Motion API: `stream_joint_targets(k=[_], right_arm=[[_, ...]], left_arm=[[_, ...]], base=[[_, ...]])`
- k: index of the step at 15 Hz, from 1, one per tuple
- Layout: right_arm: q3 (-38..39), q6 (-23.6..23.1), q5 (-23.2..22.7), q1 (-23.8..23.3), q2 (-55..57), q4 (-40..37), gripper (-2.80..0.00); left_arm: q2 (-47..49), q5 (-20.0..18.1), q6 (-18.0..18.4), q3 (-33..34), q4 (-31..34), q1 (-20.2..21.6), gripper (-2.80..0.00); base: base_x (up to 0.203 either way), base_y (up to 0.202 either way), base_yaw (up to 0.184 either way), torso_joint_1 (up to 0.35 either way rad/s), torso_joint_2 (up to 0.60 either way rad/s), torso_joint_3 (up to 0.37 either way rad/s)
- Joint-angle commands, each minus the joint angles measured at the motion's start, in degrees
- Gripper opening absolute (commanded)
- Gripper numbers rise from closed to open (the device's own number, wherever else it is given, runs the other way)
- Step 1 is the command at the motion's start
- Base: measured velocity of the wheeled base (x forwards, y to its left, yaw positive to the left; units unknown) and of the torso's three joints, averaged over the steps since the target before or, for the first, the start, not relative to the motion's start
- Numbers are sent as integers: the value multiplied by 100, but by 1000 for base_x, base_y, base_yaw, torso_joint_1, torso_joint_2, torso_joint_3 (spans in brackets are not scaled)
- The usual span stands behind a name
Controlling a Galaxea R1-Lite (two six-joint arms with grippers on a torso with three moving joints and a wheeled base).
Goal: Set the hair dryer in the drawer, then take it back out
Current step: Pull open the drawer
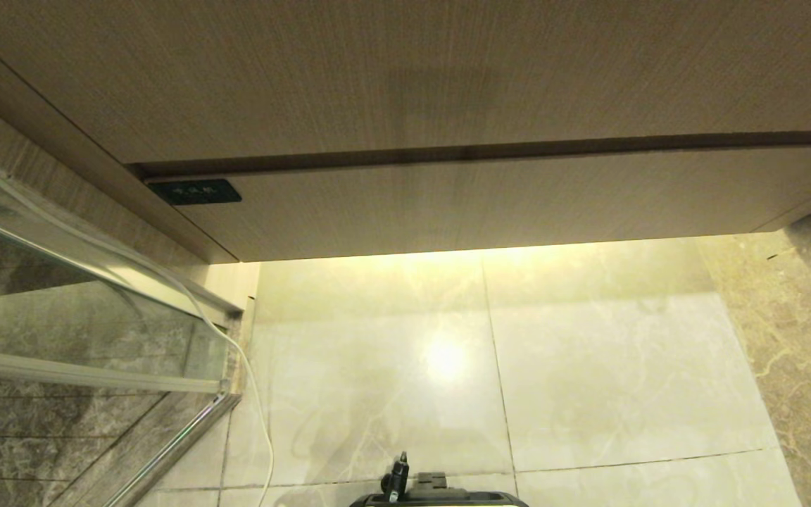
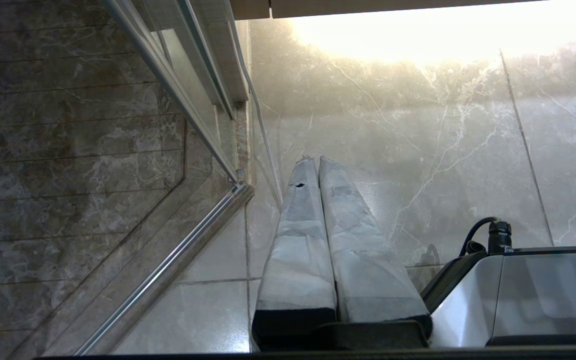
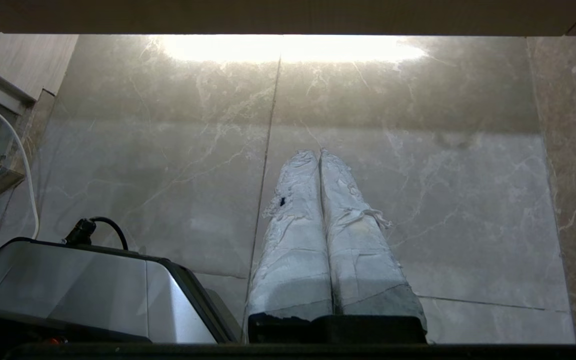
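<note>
The drawer [image 1: 483,204] is the low, wide wood-grain front under the taller wood-grain panel [image 1: 377,70]; it stands shut, with a small dark label [image 1: 194,191] at its left end. The hair dryer is out of view. Neither gripper shows in the head view. My left gripper [image 2: 316,160] hangs over the floor tiles beside the glass door, its taped fingers pressed together with nothing between them. My right gripper [image 3: 319,152] hangs over the tiles in the same way, shut and empty.
A glass shower door [image 1: 60,317] with a metal rail stands at the left, and a white cable [image 1: 254,394] trails down the floor beside it. A brown marble wall [image 1: 800,317] closes the right. My base [image 1: 441,496] shows at the bottom edge. Lit tiles [image 1: 588,366] lie under the cabinet.
</note>
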State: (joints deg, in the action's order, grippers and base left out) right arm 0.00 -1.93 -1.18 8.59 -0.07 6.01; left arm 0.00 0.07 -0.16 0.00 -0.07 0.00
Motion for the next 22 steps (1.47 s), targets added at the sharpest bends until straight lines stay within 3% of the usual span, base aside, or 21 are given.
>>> stream_joint_targets(k=[1, 22], right_arm=[[229, -7, -5, 2, -222, 5, -280], [229, -1, -5, 2, -222, 5, -280]], left_arm=[[-5, 2, -2, 9, -1, 0, -280], [-1, 2, -2, 9, -1, 0, -280]], base=[[0, 0, 0, 0, 0, 0], [0, 0, 0, 0, 0, 0]])
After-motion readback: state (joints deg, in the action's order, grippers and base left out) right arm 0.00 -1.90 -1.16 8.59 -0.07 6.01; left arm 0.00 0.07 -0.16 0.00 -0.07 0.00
